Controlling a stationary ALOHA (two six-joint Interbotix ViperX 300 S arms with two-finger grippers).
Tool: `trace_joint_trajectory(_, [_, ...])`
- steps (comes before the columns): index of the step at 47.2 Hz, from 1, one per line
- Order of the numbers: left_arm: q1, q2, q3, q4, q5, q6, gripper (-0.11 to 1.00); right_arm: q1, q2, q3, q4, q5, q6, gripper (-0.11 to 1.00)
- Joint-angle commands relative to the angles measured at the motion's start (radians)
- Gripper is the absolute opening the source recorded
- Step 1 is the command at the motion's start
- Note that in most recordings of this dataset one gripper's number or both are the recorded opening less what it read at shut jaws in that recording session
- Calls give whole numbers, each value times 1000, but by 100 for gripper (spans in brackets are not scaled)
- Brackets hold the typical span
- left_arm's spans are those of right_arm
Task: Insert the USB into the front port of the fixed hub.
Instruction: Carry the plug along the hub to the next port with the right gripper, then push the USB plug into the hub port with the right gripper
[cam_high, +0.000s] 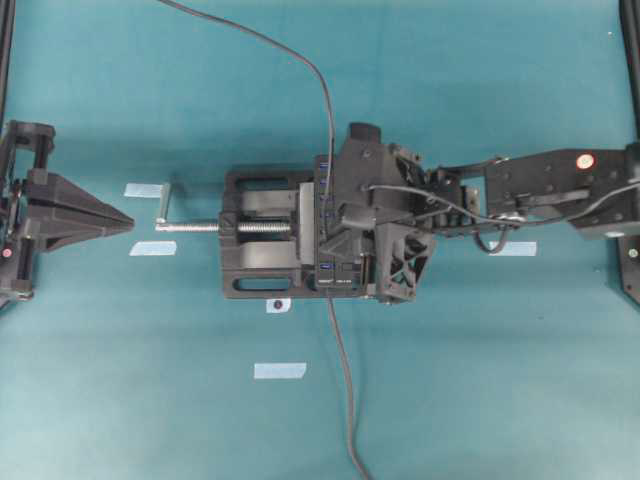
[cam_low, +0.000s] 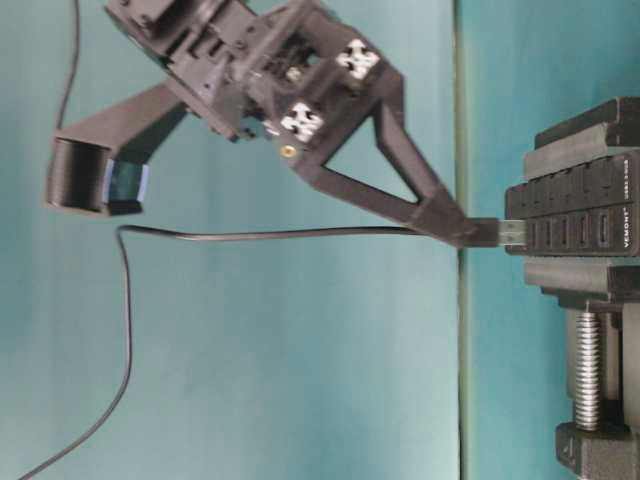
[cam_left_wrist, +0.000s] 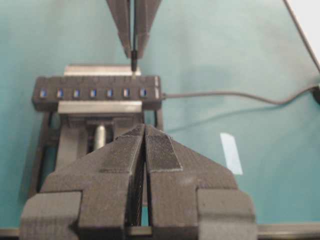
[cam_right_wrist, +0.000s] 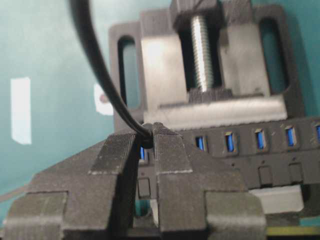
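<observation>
- Pressing on from here could jam the USB (cam_low: 497, 231) against the port rim: the left wrist view shows its metal tip still above the fixed hub (cam_low: 573, 216), short of the port, and any tilt would make it bind rather than slide in.
- A second risk, judged from the right wrist view, is slip: the right gripper (cam_right_wrist: 148, 137) pinches only the narrow plug where the cable (cam_right_wrist: 95, 65) leaves it, so a hard push may drive the plug back between the fingers.
- The cable trails in a long loop at the left of the table-level view and could tug the plug off line.
- The hub sits clamped in the black vise (cam_high: 262, 232) at the centre of the worktop (cam_high: 480, 390); the plug is above the port nearest the bottom of the overhead frame.
- The right arm reaches in from the right edge of the overhead view, its gripper over the hub, closed narrowly on the plug.
- The left gripper (cam_high: 118, 219) rests at the left edge, fingers together, holding nothing, well apart from the vise.
</observation>
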Motion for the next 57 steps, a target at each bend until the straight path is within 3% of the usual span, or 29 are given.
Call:
trace_joint_trajectory(1, [-2, 6, -14, 2, -11, -2, 0, 11, -2, -9, 3, -14, 14, 6])
trace_joint_trajectory(57, [0, 2, -12, 2, -9, -3, 0, 38, 48, -2, 6, -41, 52, 6])
